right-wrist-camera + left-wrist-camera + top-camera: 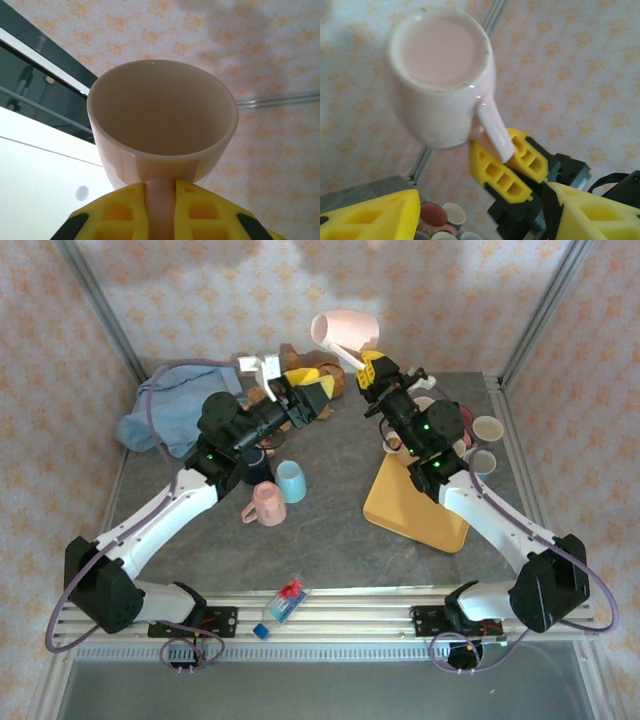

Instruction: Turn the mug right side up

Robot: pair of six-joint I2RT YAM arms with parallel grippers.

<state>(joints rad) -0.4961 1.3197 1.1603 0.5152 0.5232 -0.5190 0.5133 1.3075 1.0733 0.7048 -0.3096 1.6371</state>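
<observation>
A pale pink mug (345, 332) hangs in the air above the back of the table, lying on its side. My right gripper (369, 364) is shut on its handle. In the right wrist view the mug's open mouth (161, 127) faces the camera, and the handle (161, 210) is clamped between the yellow fingers (117, 212). The left wrist view shows the mug's base (437, 50) and the right gripper's fingers (500, 175) on the handle (495, 127). My left gripper (312, 383) stands open just left of and below the mug, apart from it, its fingers (370, 217) wide with nothing between them.
A pink mug (265, 505), a light blue cup (291, 481) and a dark mug (256, 464) lie mid-table. A yellow board (415, 505) sits to the right, with several cups (472, 430) behind it. At the back left are a blue cloth (165, 415) and a stuffed toy (300, 362). A small bottle (283, 602) lies at the front edge.
</observation>
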